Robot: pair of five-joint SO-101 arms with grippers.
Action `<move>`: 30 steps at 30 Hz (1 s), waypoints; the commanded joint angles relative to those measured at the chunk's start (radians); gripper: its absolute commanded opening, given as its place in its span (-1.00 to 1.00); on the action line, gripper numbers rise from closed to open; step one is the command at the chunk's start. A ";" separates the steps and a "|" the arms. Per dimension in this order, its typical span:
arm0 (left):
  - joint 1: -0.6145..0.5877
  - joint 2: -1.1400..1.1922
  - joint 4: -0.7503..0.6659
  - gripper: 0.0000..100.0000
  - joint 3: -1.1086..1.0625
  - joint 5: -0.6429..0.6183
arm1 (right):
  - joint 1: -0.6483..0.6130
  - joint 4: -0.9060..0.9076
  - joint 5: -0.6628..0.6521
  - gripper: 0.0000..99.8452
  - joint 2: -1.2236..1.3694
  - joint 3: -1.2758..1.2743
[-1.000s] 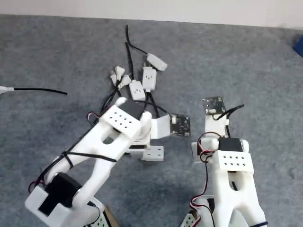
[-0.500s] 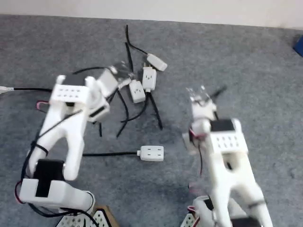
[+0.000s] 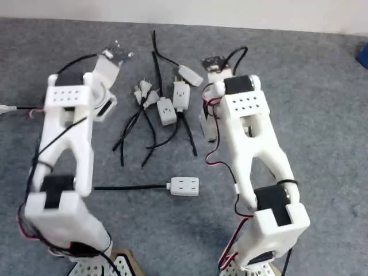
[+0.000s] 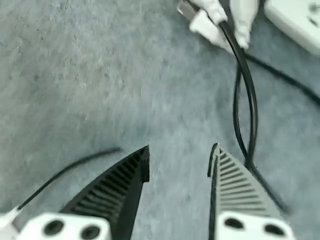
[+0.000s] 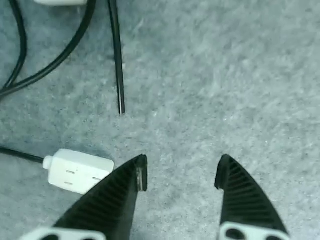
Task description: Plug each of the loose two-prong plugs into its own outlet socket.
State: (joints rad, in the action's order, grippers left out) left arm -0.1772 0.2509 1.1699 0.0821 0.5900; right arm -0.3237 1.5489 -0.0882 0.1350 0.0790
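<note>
1. The white left gripper (image 4: 179, 150) and white right gripper (image 5: 182, 160) hang empty, with fingers apart.
2. White boxy plastic outlet sockets (image 3: 167, 110) cluster at upper centre.
3. Small white two-prong plugs (image 3: 144, 92) lie just left of them. They look light and rigid on springy black cords (image 3: 135, 123), so pinch the body.

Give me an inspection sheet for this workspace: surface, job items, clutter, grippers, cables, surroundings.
Surface: grey carpet-like mat over the table.
Job's things: small white two-prong plugs bunched together; group of white outlet sockets right beside them; lone white outlet socket lying apart, nearer the arm bases.
Clutter: nothing seen.
Grippers: left gripper open, empty, above bare mat near the plugs; right gripper open, empty, above bare mat.
Cables: thin black cords trailing loosely from plugs and sockets, crossing one another.
Surroundings: pale strip beyond the mat; blue object at the edge.
</note>
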 commanded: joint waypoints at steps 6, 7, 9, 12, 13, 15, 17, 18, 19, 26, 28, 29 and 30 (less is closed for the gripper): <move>0.087 0.414 0.186 -0.58 0.585 -0.100 | 0.036 -0.409 -0.060 -0.55 -0.315 -0.634; 0.093 0.458 0.213 -0.58 0.661 -0.100 | 0.036 -0.420 -0.061 -0.55 -0.337 -0.676; 0.108 0.542 0.269 -0.59 0.806 -0.101 | 0.048 -0.414 -0.061 -0.55 -0.372 -0.694; 0.134 0.662 0.347 -0.59 0.998 -0.101 | 0.104 -0.410 -0.061 -0.55 -0.418 -0.714; 0.139 0.704 0.364 -0.59 1.052 -0.101 | 0.124 -0.414 -0.061 -0.55 -0.435 -0.731; 0.150 0.782 0.384 -0.59 1.147 -0.101 | 0.156 -0.414 -0.061 -0.55 -0.463 -0.763; 0.157 0.848 0.400 -0.59 1.227 -0.101 | 0.174 -0.414 -0.061 -0.55 -0.489 -0.800; 0.162 0.875 0.407 -0.59 1.259 -0.101 | 0.180 -0.414 -0.061 -0.55 -0.504 -0.817; 0.163 0.898 0.416 -0.59 1.290 -0.101 | 0.185 -0.414 -0.063 -0.55 -0.519 -0.831; 0.199 0.929 0.450 -0.59 1.405 -0.150 | 0.182 -0.449 -0.063 -0.55 -0.604 -0.917; 0.219 0.929 0.450 -0.59 1.405 -0.153 | 0.180 -0.449 -0.063 -0.55 -0.605 -0.924; 0.225 0.929 0.448 -0.59 1.406 -0.166 | 0.180 -0.450 -0.063 -0.55 -0.605 -0.928; 0.228 0.928 0.443 -0.59 1.406 -0.180 | 0.180 -0.450 -0.063 -0.55 -0.605 -0.929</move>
State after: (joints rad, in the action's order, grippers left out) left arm 0.0146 1.1991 1.6088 1.4492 0.4411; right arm -0.1534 1.1101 -0.1389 -0.4327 -0.8539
